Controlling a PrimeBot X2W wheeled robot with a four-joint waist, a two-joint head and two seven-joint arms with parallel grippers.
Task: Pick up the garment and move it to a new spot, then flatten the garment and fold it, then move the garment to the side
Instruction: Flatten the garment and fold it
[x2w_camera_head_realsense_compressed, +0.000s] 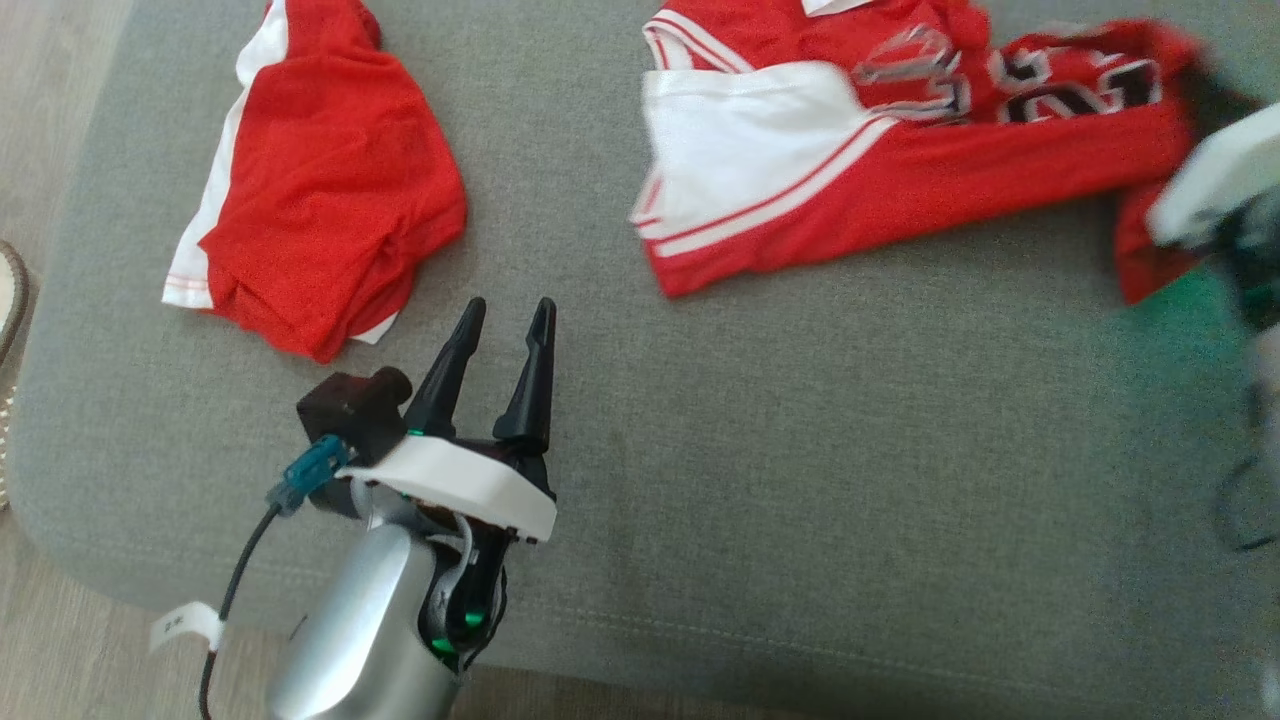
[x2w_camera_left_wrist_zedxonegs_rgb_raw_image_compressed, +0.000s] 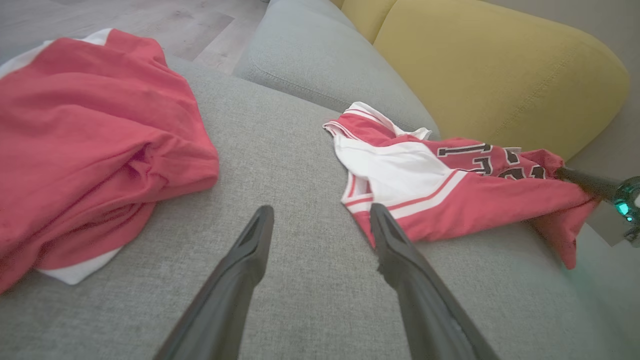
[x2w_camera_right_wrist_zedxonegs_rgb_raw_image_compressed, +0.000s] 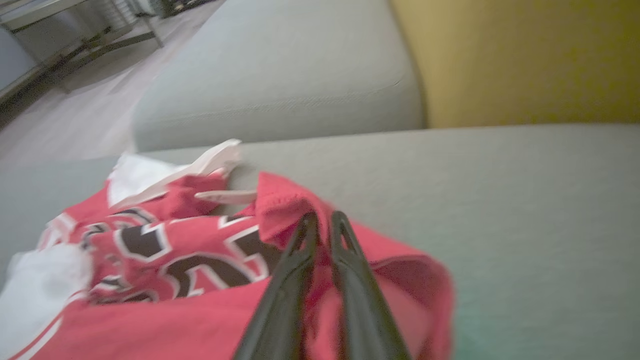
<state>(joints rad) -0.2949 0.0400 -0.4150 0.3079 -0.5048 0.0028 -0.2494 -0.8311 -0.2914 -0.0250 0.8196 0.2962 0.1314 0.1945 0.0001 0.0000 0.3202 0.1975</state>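
Observation:
The garment (x2w_camera_head_realsense_compressed: 900, 170) is a red jersey with white panels and black numbers, lying crumpled at the far right of the grey sofa seat (x2w_camera_head_realsense_compressed: 800, 450). My right gripper (x2w_camera_right_wrist_zedxonegs_rgb_raw_image_compressed: 322, 217) is shut on a red fold at the garment's (x2w_camera_right_wrist_zedxonegs_rgb_raw_image_compressed: 175, 250) right end, lifting that edge a little. From the left wrist view, the right gripper's dark finger (x2w_camera_left_wrist_zedxonegs_rgb_raw_image_compressed: 582, 181) meets the jersey (x2w_camera_left_wrist_zedxonegs_rgb_raw_image_compressed: 450, 190) at its far corner. My left gripper (x2w_camera_head_realsense_compressed: 509, 310) hovers open over bare cushion at the front left, holding nothing, with its fingers (x2w_camera_left_wrist_zedxonegs_rgb_raw_image_compressed: 250, 250) spread wide.
A second red and white garment (x2w_camera_head_realsense_compressed: 320, 200) lies bunched at the seat's left, just beyond my left gripper. A yellow back cushion (x2w_camera_left_wrist_zedxonegs_rgb_raw_image_compressed: 490, 75) rises behind the seat. Wood floor (x2w_camera_head_realsense_compressed: 40, 100) borders the seat's left and front edges.

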